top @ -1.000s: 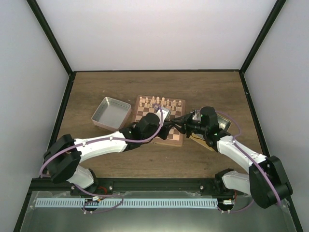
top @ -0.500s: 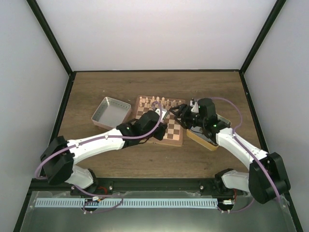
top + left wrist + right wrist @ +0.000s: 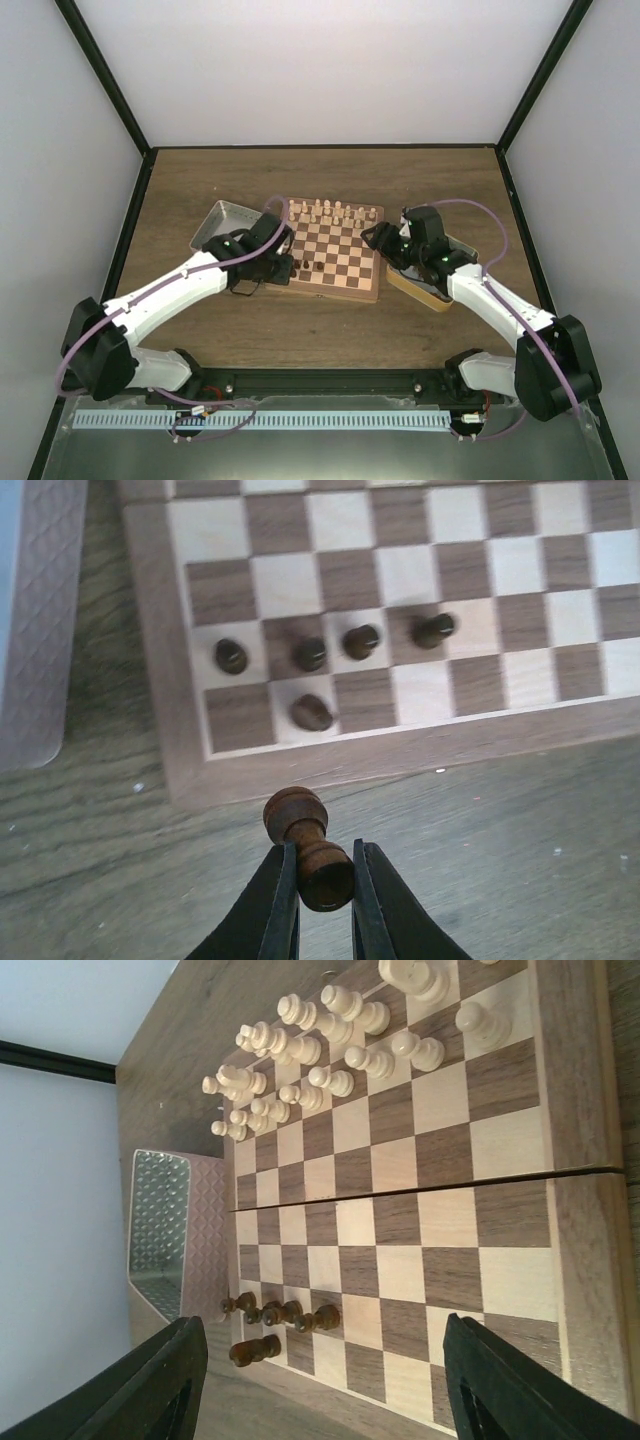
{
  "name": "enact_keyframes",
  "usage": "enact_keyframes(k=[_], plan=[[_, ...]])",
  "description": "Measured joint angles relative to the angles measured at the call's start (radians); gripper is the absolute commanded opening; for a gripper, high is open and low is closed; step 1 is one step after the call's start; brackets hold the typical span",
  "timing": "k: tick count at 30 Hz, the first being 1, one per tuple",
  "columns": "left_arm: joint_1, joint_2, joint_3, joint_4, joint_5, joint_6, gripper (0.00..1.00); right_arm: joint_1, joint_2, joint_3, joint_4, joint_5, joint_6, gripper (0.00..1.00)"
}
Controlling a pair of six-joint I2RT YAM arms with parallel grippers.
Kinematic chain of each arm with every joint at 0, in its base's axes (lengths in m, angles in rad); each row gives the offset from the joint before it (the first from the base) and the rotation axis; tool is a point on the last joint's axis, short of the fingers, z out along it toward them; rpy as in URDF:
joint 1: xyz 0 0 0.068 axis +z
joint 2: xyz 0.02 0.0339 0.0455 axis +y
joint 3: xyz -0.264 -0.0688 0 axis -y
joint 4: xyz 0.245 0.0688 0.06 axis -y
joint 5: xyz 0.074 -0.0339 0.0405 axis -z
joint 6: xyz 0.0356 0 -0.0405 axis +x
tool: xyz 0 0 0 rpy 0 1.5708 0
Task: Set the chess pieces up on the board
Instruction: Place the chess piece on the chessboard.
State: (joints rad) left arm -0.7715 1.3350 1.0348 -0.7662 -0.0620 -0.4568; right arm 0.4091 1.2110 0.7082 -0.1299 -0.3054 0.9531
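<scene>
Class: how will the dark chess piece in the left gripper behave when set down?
Round and turned, the dark chess piece would probably roll if laid flat. Tall for its width, it may tip easily. Small wood, so likely light and stiff in the left gripper.

1. This is a robot test cell in a lab: plain white panels (image 3: 300,70) close in the workspace on three sides, set in black frame posts (image 3: 105,85).
2. Well behind the jaws of the left gripper (image 3: 286,266) and right gripper (image 3: 372,240), the left arm (image 3: 170,295) and right arm (image 3: 500,305) are bolted to a black rail (image 3: 330,381), with purple cables (image 3: 470,206) looping along them.
3. Beneath the jaws lies a plain wood-grain tabletop (image 3: 200,180).
</scene>
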Motion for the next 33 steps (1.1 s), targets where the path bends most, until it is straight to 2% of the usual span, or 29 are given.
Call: enact_keyframes(k=[10,21,28,33], plan=[[0.153,0.175,-0.006,-0.036,0.075,0.071,0.12,0.0,-0.001,0.0,-0.021,0.032,-0.022,0.67],[0.176,0.303,0.032,0.011,0.152,0.132,0.12,0.0,-0.027,-0.005,-0.023,0.06,-0.021,0.67],[0.176,0.328,0.056,0.026,0.139,0.141,0.21,0.0,-0.027,-0.012,-0.023,0.064,-0.021,0.67],[0.176,0.341,0.057,0.031,0.134,0.146,0.32,0.0,-0.027,-0.019,-0.024,0.065,-0.02,0.67]])
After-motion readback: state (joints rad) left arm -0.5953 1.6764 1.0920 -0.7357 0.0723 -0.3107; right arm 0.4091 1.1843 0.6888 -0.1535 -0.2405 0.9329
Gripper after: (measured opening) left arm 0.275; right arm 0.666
